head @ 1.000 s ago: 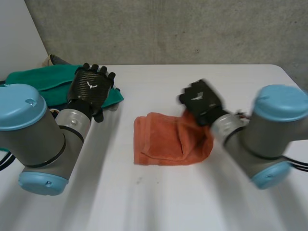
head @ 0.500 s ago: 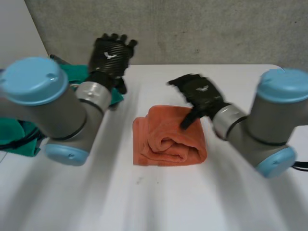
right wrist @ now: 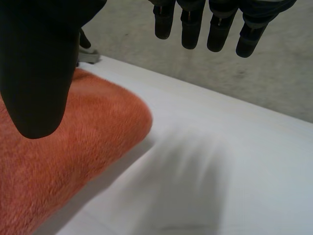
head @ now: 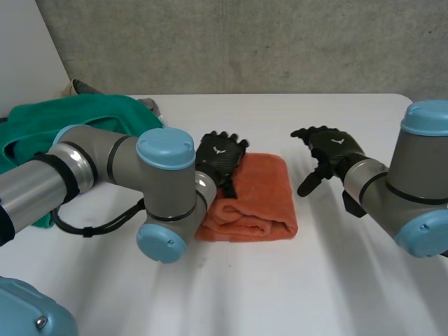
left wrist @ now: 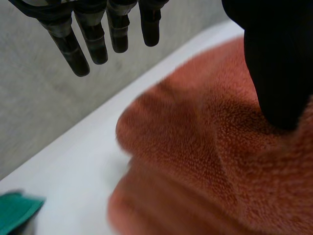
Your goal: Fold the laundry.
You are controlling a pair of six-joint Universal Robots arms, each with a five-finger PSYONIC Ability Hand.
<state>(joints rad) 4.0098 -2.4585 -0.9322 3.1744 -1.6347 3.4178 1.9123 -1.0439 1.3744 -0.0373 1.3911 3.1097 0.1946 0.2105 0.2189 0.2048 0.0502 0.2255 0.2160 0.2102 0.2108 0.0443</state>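
Towel (head: 260, 190) sits mid-table (head: 294, 294), orange, folded into a compact block. Its thick rolled fold runs side to side along the near edge. Left hand (head: 220, 155) is over the towel's far-left corner, fingers (left wrist: 95, 41) straight, holding nothing; can't tell if it touches the cloth. Right hand (head: 334, 148) hangs just off the towel's right edge, apart from it, fingers (right wrist: 219, 29) relaxed, empty. So the left hand is nearer: the towel lies under its palm, and to the left of the right hand. My read: a pat-down or set-aside comes next, left hand's job. Green cloth (head: 77, 115) is piled at the far left, well apart, not yet folded.
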